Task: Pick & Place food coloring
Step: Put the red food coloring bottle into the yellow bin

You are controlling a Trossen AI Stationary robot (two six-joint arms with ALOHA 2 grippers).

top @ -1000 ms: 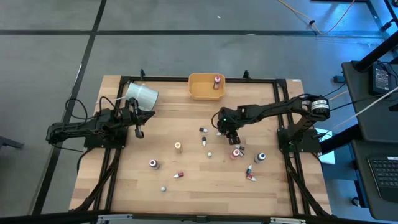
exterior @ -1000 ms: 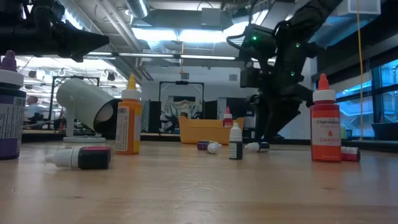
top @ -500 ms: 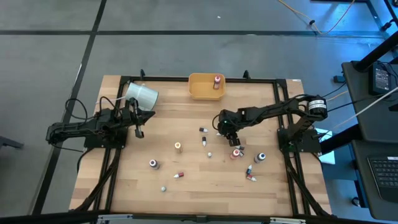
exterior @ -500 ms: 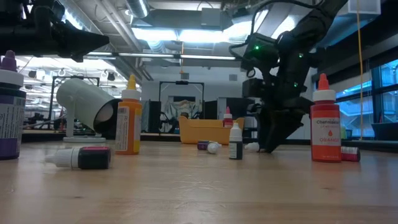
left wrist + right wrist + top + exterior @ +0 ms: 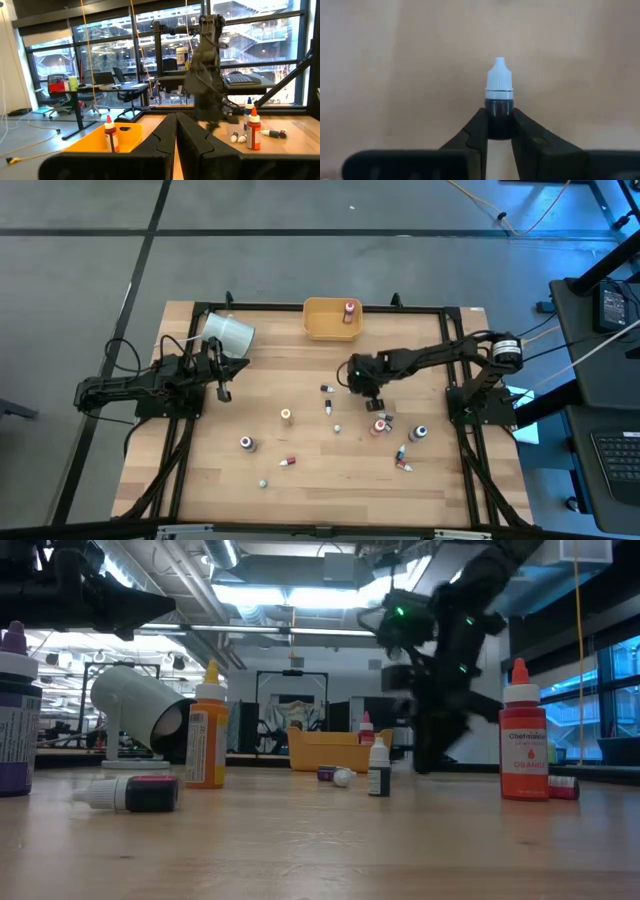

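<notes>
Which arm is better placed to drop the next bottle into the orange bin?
Right: the right gripper is shut on a white-capped vial near the orange bin; the left gripper is empty.

Robotics lab in an open, office-like hall.

A wooden table (image 5: 310, 440) in a black frame stands on a grey concrete floor (image 5: 300, 270) marked with dark lines, two dark arms bolted to its sides and cables trailing off. Beyond it the low view shows exposed ceiling ducts (image 5: 215, 580) and strip lights. The left wrist view shows tall windows (image 5: 250, 55), desks (image 5: 120, 87), office chairs (image 5: 62, 102) and a yellow cord (image 5: 35, 145) across the floor.
</notes>
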